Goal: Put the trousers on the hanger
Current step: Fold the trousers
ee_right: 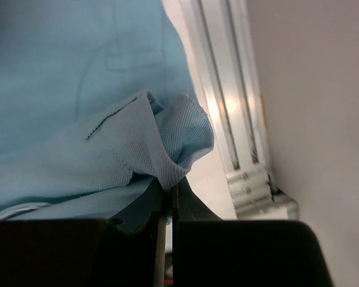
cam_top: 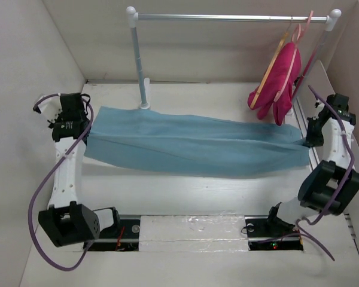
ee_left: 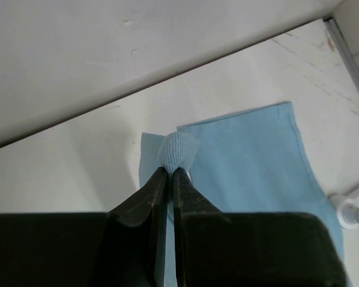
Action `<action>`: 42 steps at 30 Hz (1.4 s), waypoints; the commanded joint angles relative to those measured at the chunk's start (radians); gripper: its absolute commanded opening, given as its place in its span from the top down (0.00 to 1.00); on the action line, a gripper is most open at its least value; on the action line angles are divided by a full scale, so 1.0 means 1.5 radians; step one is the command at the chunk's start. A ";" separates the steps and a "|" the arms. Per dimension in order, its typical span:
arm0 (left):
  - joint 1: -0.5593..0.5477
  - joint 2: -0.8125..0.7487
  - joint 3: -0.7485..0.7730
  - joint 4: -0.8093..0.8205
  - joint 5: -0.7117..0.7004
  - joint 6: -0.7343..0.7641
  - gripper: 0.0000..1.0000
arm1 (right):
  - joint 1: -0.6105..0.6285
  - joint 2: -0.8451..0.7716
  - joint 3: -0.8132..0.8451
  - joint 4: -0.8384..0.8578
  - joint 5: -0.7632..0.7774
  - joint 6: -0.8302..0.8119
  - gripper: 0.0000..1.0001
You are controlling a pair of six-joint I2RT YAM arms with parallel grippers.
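Observation:
The light-blue trousers [cam_top: 191, 143] hang stretched across the table between my two grippers, sagging a little in the middle. My left gripper [cam_top: 87, 128] is shut on a bunched corner at their left end; in the left wrist view the gripper [ee_left: 170, 171] pinches a small puff of cloth while the rest of the trousers [ee_left: 257, 161] spreads below. My right gripper [cam_top: 305, 140] is shut on their right end; in the right wrist view the gripper [ee_right: 169, 186] clamps a fold of the trousers [ee_right: 78, 89]. The tan wooden hanger [cam_top: 269, 66] hangs on the rail at the back right.
A metal clothes rail [cam_top: 227, 18] on a white post [cam_top: 140, 66] spans the back. A magenta garment [cam_top: 281, 81] on a pink hanger [cam_top: 305, 24] hangs beside the wooden hanger. White walls close in on three sides. An aluminium track [ee_right: 227, 89] runs along the right wall.

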 commanded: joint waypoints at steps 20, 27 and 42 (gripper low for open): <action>-0.083 0.635 0.543 0.052 -0.088 0.168 0.28 | -0.005 0.471 0.414 0.201 -0.222 0.057 0.60; -0.089 0.531 0.431 0.017 -0.042 0.118 0.03 | 0.008 0.323 0.208 0.299 -0.254 0.057 0.24; 0.093 0.214 -0.221 0.257 0.446 0.026 0.14 | 0.037 -0.093 -0.321 0.494 -0.363 0.130 0.60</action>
